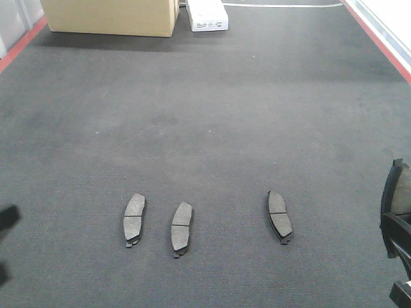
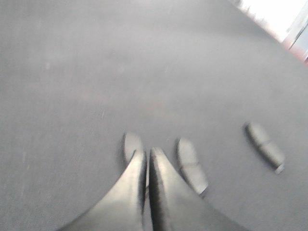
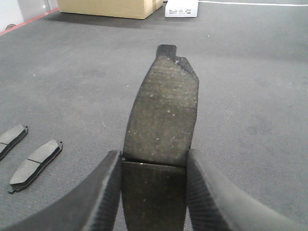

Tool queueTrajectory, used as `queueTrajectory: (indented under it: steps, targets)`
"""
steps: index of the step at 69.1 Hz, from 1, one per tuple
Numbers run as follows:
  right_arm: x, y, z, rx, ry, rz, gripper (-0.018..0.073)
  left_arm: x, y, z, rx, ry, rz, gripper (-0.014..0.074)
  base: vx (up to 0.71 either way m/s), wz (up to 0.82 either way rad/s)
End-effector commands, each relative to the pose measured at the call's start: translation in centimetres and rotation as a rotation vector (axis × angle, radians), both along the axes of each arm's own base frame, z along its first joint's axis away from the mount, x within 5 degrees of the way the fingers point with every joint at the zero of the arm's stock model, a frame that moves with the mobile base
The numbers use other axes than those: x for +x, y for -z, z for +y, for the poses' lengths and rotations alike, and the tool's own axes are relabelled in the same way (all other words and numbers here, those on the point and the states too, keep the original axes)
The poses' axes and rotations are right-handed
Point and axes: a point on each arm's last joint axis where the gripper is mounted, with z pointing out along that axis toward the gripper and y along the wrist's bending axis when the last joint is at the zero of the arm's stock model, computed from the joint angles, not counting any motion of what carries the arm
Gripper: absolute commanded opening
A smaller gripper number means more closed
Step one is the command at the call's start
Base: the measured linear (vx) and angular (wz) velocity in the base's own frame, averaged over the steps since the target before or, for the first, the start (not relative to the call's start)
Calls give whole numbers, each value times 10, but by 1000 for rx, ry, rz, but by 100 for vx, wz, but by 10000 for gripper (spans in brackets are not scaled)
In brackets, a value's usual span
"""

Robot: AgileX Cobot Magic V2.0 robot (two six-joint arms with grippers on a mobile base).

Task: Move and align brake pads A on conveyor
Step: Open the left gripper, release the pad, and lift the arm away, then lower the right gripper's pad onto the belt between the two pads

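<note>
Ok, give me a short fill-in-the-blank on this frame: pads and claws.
1. ___ brake pads lie on the conveyor.
2. The right claw is shut on a ___.
3. The left claw holds ___.
4. Beside the cardboard box at the far end sits a small ___ box.

Missing: three; brake pad; nothing; white

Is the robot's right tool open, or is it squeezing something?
Squeezing. In the right wrist view, the right tool has both fingers pressed against the sides of a brake pad, holding it above the conveyor.
</note>
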Motion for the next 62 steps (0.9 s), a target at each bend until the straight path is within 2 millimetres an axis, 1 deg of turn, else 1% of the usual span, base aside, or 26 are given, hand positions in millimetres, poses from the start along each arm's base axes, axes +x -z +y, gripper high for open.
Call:
queueTrajectory:
  steps: [1, 7, 43, 48, 52, 62]
  targets:
    - [1, -19, 2, 17, -22, -117, 3, -7, -17, 3, -57, 37, -103, -8, 0, 0]
    - [1, -19, 2, 17, -22, -117, 3, -10, -19, 5, -71, 36, -119, -7, 0, 0]
    - [2, -20, 3, 30, -26, -126, 3, -10, -19, 5, -69, 35, -116, -6, 0, 0]
    - [8, -19, 5, 46, -20, -83, 3, -10, -19, 5, -69, 35, -116, -6, 0, 0]
    - [18, -19, 9, 57, -11, -29, 3, -10, -19, 5, -69, 35, -116, -6, 0, 0]
    - [52, -19, 22, 31, 2, 102, 3, -9, -18, 5, -67, 32, -114, -6, 0, 0]
